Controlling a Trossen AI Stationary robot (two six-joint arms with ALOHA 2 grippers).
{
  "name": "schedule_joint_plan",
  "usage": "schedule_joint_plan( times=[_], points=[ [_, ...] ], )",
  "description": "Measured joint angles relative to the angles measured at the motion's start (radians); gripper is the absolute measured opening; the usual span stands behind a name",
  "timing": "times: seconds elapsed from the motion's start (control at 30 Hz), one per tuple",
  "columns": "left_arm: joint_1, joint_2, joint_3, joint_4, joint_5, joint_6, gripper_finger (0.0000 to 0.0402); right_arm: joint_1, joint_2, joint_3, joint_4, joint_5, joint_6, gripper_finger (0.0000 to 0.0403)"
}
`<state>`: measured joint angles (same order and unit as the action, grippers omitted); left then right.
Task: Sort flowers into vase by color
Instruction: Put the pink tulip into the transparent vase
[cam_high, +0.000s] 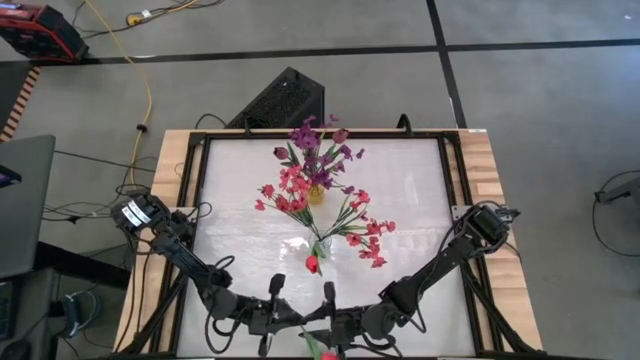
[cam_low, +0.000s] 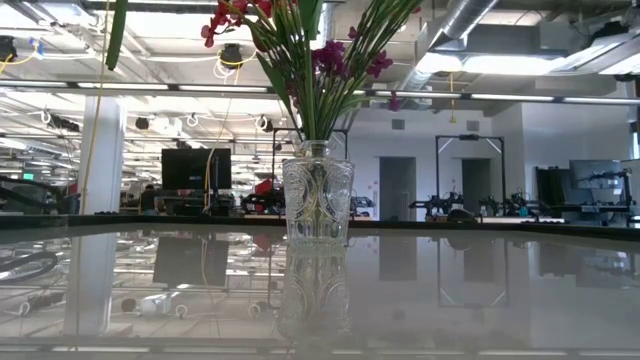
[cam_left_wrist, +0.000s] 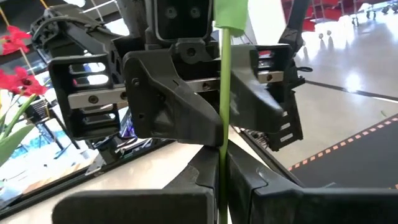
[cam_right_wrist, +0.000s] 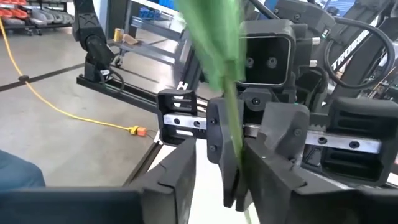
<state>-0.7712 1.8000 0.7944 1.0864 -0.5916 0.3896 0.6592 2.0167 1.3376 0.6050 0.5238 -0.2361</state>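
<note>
while both arms are meeting at the near edge of the table (cam_high: 420, 200), the left gripper (cam_high: 283, 322) and the right gripper (cam_high: 340, 322) are facing each other closely, with one flower between them. this flower is a red tulip (cam_high: 327, 354) on a thin green stem (cam_left_wrist: 224, 124); in the high view its bloom is lying just behind the two grippers at the table's near rim.

left gripper: its fingers (cam_left_wrist: 186, 180) are pressing together on the green stem, which is running straight up between them in the left wrist view. the jaws are fully shut on it.

right gripper: in the right wrist view the same stem, with a broad green leaf (cam_right_wrist: 214, 37), is passing between its fingers (cam_right_wrist: 180, 168). the jaws are standing partly apart, and i cannot tell whether they are gripping the stem or merely sitting around it.

ahead of both grippers, toward the table's middle, a clear glass vase (cam_high: 321, 247) is holding red-pink blossom sprays (cam_high: 365, 232) that are fanning out to either side. a second red tulip (cam_high: 312, 264) is showing just on the grippers' side of this vase. farther ahead again, a yellowish vase (cam_high: 317, 192) is holding purple blossom sprays (cam_high: 320, 140) along with more red-pink blooms (cam_high: 285, 190).

in the low view a cut-glass vase (cam_low: 317, 195) with green stems is standing upright on the glossy table; neither gripper is appearing there.
</note>
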Motion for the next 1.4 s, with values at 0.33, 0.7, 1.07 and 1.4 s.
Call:
schedule_joint_plan(
  times=[0.33, 0.7, 1.07, 1.4],
  points=[
    [0.001, 0.0, 0.0, 0.007, -0.016, -0.002, 0.0, 0.003, 0.0, 0.0, 0.04, 0.073, -0.03, 0.0103],
    [-0.015, 0.0, 0.0, 0.014, -0.116, 0.08, 0.0076, 0.067, -0.094, -0.001, 0.082, 0.173, 0.064, 0.002],
    [-0.077, -0.001, 0.0, -0.225, -0.539, -0.009, 0.0195, 0.095, -0.486, 0.0, -0.246, 0.265, 0.075, 0.0019],
    [-0.082, -0.007, 0.0, -0.566, -0.447, -0.338, 0.0201, -0.158, -0.762, 0.002, -0.591, 0.193, 0.174, 0.0019]
  ],
)
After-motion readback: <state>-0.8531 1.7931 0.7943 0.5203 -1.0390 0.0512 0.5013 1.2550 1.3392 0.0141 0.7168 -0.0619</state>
